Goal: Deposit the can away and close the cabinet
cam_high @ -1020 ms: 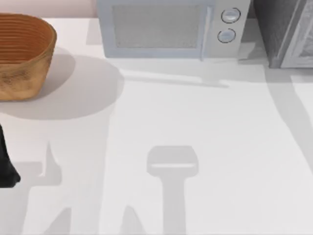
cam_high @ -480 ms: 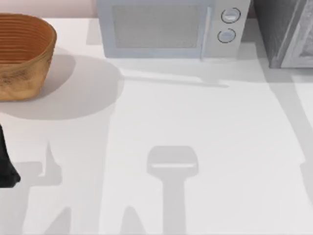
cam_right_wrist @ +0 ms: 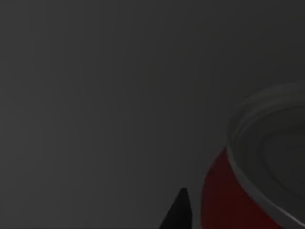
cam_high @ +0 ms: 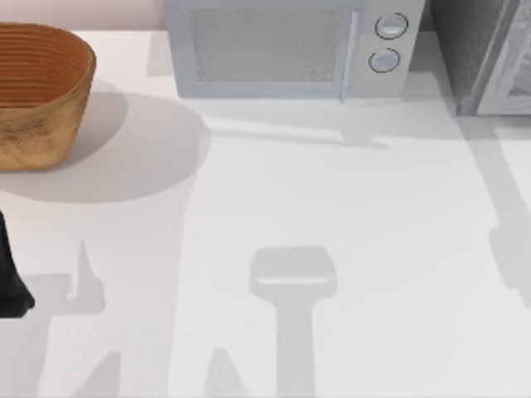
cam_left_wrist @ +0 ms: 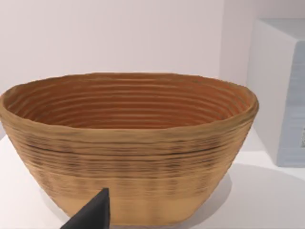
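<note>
Right wrist view is dim: close to the lens, at the lower right of the frame, the can [cam_right_wrist: 224, 200] shows its red side and silver rim against a plain dark grey surface, with a black fingertip [cam_right_wrist: 178, 212] of the right claw just beside it. Whether that claw grips the can I cannot tell.

Left wrist view has a black fingertip [cam_left_wrist: 93, 214] of the left claw at the bottom edge, and I cannot tell how wide it stands. Beyond it sits the woven basket [cam_left_wrist: 128, 143] on the white worktop [cam_left_wrist: 267, 195].

Top view shows the left arm [cam_high: 10, 282] parked at the left edge, the basket at upper left, the microwave [cam_high: 282, 50] along the top with its door shut, and the grey cabinet [cam_high: 485, 54] at the upper right corner.
</note>
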`<action>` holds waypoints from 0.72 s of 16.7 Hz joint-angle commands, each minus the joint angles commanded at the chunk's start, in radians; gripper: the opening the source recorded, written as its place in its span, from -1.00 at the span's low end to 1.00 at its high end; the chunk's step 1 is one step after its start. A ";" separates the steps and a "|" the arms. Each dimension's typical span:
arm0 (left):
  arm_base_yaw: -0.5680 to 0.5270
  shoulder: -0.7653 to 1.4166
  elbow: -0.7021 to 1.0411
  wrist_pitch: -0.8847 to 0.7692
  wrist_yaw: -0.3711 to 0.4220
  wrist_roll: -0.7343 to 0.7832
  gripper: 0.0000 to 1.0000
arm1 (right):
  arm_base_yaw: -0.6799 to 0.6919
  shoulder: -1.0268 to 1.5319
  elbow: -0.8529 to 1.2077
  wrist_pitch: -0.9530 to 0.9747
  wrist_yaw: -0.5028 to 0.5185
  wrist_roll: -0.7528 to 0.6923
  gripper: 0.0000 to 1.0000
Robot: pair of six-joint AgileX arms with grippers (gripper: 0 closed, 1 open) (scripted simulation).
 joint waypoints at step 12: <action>0.000 0.000 0.000 0.000 0.000 0.000 1.00 | -0.005 0.043 0.050 -0.015 -0.006 0.001 -0.25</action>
